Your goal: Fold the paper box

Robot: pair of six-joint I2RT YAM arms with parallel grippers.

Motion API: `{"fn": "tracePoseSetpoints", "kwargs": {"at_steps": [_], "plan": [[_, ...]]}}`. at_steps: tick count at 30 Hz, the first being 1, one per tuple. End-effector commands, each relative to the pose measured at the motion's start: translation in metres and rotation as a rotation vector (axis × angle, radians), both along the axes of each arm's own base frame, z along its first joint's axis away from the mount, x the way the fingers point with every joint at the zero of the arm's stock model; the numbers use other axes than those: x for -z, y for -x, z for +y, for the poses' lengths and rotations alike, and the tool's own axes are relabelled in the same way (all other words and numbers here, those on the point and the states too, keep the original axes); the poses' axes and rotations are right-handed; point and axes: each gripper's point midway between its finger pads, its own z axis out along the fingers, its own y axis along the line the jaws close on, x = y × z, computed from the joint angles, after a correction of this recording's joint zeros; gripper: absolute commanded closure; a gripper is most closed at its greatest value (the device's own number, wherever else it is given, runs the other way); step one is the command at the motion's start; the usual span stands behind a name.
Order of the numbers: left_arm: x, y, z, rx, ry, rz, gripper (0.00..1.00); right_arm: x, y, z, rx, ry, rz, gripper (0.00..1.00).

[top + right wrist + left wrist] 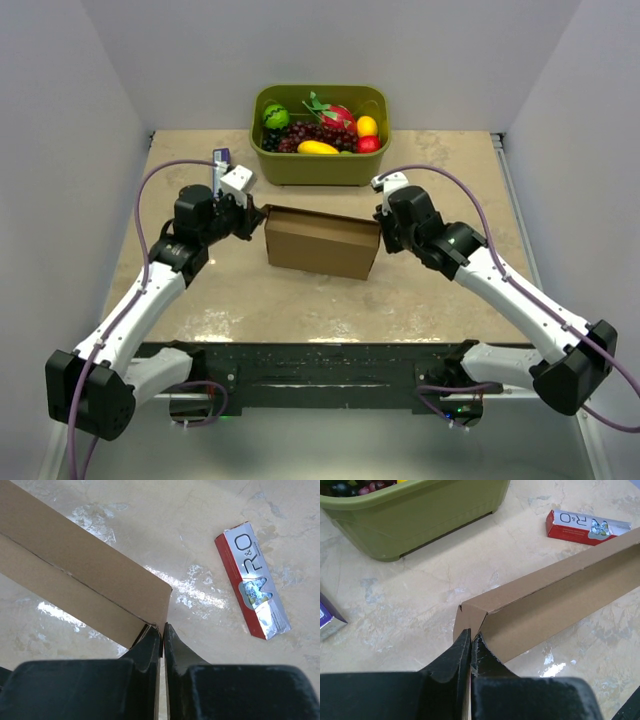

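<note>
Cardboard spans the gap between our arms: the paper box (pixel 322 243) sits at the middle of the bench (pixel 250 300), long axis left to right. Our left gripper (pixel 470 641) is pinched on its left end flap, our right gripper (pixel 163 631) on its right corner. The green tub (pixel 318 165) stands close behind; we judge the room lies toward the near edge.

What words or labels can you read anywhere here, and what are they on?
"R&O": on the red and silver packet lying flat on the table.
Small print around the picture on that packet: too blurred to read.
Purple packet: only its corner shows, nothing legible.
Box: plain brown, no writing.
Tub: no label visible.
</note>
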Motion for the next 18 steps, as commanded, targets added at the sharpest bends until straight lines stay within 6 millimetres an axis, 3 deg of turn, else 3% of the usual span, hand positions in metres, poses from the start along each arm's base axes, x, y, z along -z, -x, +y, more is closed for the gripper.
{"fn": "tracePoseSetpoints", "kwargs": {"at_steps": [1,3,4,7,14,18], "plan": [[-0.026,-0.009,-0.003,-0.007,0.034,-0.003,1.0,-0.018,-0.007,0.007,-0.001,-0.031,-0.034,0.83],[-0.02,-0.01,-0.002,-0.011,0.014,0.009,1.0,-0.024,-0.007,0.009,-0.001,-0.049,-0.045,0.71],[-0.018,-0.01,-0.001,-0.012,0.006,0.013,1.0,-0.032,-0.007,0.009,0.001,-0.064,-0.063,0.54],[-0.013,-0.011,0.001,-0.012,-0.013,0.017,1.0,-0.056,-0.006,0.009,0.003,-0.123,-0.124,0.38],[-0.008,-0.011,0.0,-0.001,-0.025,0.032,1.0,-0.122,0.014,0.03,-0.109,-0.394,-0.29,0.45],[-0.008,-0.012,0.0,-0.008,-0.027,0.038,1.0,-0.145,0.031,0.062,-0.286,-0.542,-0.324,0.57]]}}
